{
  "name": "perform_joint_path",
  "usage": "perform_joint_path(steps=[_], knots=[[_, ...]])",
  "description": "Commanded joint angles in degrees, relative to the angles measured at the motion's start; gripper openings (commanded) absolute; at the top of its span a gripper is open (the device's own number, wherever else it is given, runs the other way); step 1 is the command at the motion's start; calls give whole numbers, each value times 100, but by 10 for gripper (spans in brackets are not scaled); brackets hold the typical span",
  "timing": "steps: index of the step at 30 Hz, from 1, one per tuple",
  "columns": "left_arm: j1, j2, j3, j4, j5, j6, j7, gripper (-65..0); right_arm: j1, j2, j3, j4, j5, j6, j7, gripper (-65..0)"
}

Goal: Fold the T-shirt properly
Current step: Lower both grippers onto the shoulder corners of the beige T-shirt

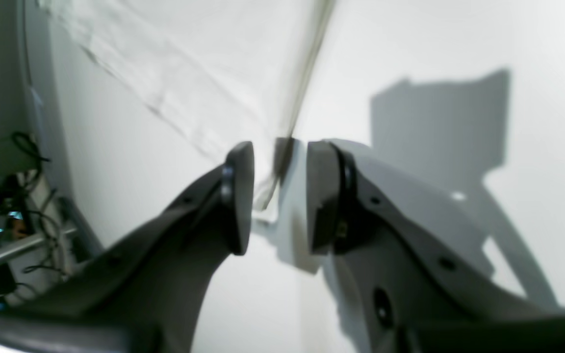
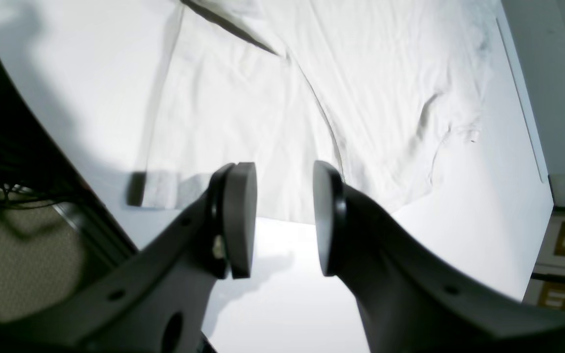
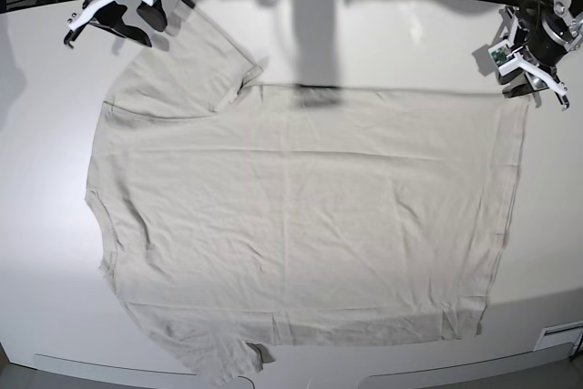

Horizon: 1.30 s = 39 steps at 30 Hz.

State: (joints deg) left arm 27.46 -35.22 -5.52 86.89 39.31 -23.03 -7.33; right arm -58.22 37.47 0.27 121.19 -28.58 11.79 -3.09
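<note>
Worktop (image 3: 383, 25): white, flat, carries the whole garment; its near edge shows at the bottom of the base view.
T-shirt (image 3: 301, 225): pale beige, plain, spread flat and lightly wrinkled across the middle of the worktop. In the base view the hem runs down that view's right side and the shoulders lie on its left. One short sleeve reaches toward the upper left corner, the other sits at the bottom edge near the worktop's front.
Containers: none visible to describe.
Right claw (image 2: 282, 223): released, jaws standing apart with a clear gap and nothing between them. In its wrist view it hangs high above the worktop, over the edge of the T-shirt's sleeve; in the base view the right claw (image 3: 114, 17) sits just beside the upper sleeve tip.
Left claw (image 1: 277, 196): jaws parted. In its blurred wrist view an edge of the T-shirt (image 1: 199, 73) runs into the gap between the jaws; I cannot tell whether either jaw touches it. In the base view the left claw (image 3: 533, 75) sits at the upper hem corner.
</note>
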Motion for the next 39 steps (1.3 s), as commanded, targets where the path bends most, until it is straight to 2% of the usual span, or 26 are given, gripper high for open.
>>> perform_joint_path(steps=[1, 6, 10, 12, 15, 19, 23, 26, 31, 35, 39], knots=[[-131, -103, 24, -107, -26, 74, -24, -469, -52, 46, 17, 101, 0, -164, 81, -452], [-680, -111, 269, -802, -7, 76, -22, -469, -52, 46, 17, 101, 0, -269, 50, -452], [-743, -232, 269, -885, -11, 83, -26, -478, -52, 46, 17, 101, -223, -374, 33, -452], [-699, -293, 269, -885, -31, 81, -20, -530, -52, 46, 17, 101, -439, -407, 20, -452], [-605, -302, 269, -885, 50, 74, -44, -650, -52, 48, 17, 101, -470, -407, 20, -452], [-538, -289, 269, -885, 417, 74, -90, -650, -55, 55, 17, 101, -476, -407, 20, -452], [-538, -289, 269, -885, 437, 68, -17, -650, -55, 63, 17, 101, -494, -407, 20, -452], [-538, -289, 269, -883, 439, -94, 13, -650, -52, 96, 17, 101, -599, -415, 20, -453], [-538, -289, 269, -883, 420, -127, 24, -650, -55, 415, 17, 101, -918, -402, -295, -451], [-540, -289, 269, -879, 420, -127, 26, -650, -68, 634, 17, 94, -828, -380, -518, -362], [-540, -271, 269, -879, 417, -125, 50, -650, -87, 866, 15, 85, -831, -2, -487, -361]])
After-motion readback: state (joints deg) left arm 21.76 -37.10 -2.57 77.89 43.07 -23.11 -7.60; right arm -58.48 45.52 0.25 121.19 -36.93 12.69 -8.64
